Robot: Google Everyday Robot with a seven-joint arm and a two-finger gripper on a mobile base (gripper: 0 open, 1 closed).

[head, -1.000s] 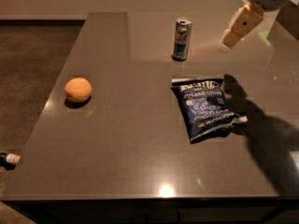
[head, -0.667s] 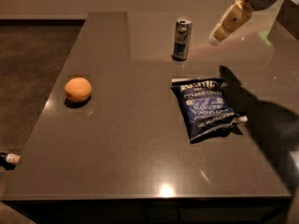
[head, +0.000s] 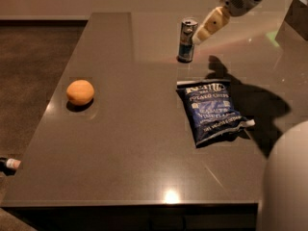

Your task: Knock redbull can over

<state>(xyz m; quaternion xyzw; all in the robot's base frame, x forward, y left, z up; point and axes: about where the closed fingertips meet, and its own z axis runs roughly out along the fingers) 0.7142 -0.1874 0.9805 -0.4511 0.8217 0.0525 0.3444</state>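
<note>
The redbull can (head: 187, 40) is slim, silver with blue panels, and stands upright at the far middle of the dark table (head: 125, 143). My gripper (head: 201, 34) comes in from the upper right. Its pale fingertips are near the can's upper right side, still above the can and short of contact. Its shadow falls on the table to the right of the can.
A dark blue chip bag (head: 211, 110) lies flat in front of the can, to the right of centre. An orange (head: 80, 92) sits on the left part of the table. A small object (head: 8, 164) lies on the floor at the left. My arm's pale body (head: 286, 186) fills the lower right corner.
My gripper has moved left and slightly down from the upper right toward the can, ending near its top. The can still stands upright where it was.
</note>
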